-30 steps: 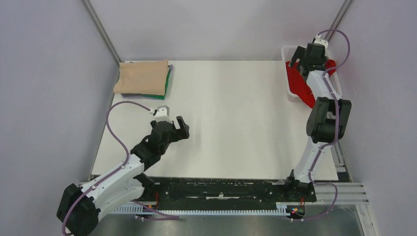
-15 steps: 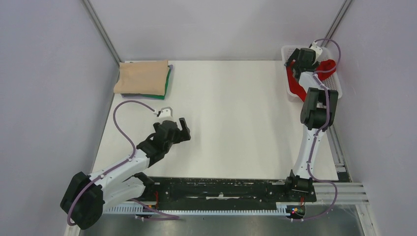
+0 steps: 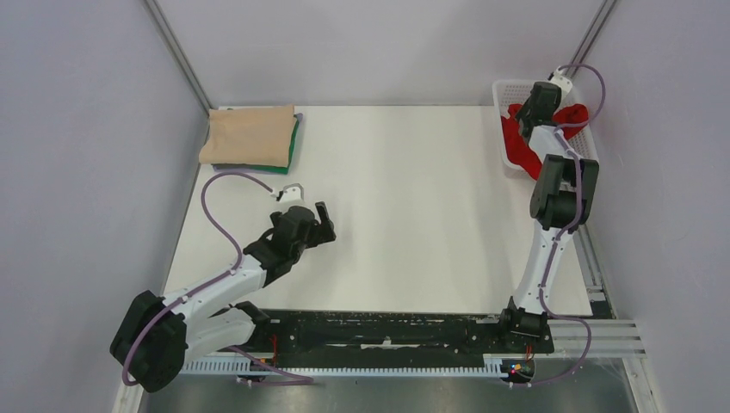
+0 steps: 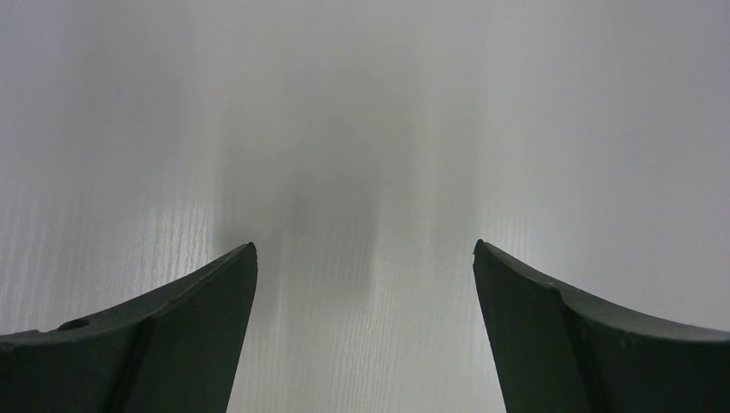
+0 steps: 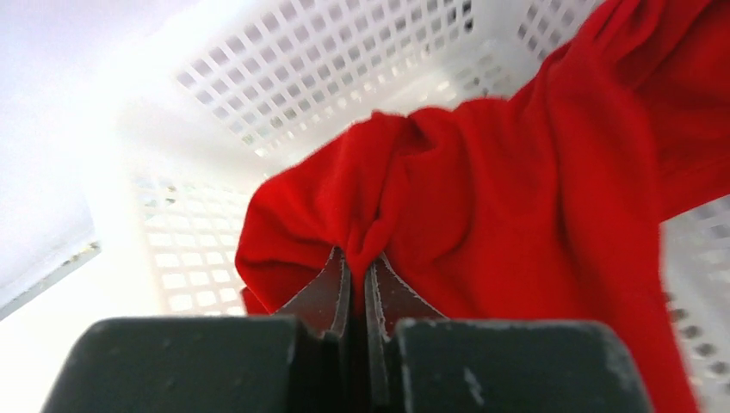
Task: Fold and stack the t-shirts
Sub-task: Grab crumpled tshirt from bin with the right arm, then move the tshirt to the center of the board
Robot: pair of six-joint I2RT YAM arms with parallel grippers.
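Right end effector (image 5: 358, 258): jaws closed to a sliver on a small pinched ridge of the red t-shirt (image 5: 516, 189), inside the white mesh basket (image 5: 344, 60) at the far right corner of the surface (image 3: 413, 198). As far as can be seen, the basket holds this shirt only. The cloth lies bunched within its walls, and whether any hangs over the rim cannot be told. Left end effector (image 4: 363, 249): jaws wide apart, holding nothing, low over bare surface toward the near left. The beige t-shirt (image 3: 250, 133) lies folded at the far left corner on top of the folded dark green t-shirt (image 3: 295, 142), whose edge shows along its right side. Risks, as judged: the grip takes only a narrow fold, so the cloth may slip free under its own weight on lifting. Trailing fabric may catch on the mesh and drag or tip the light basket. A bunched shirt may land crumpled, hampering spreading.
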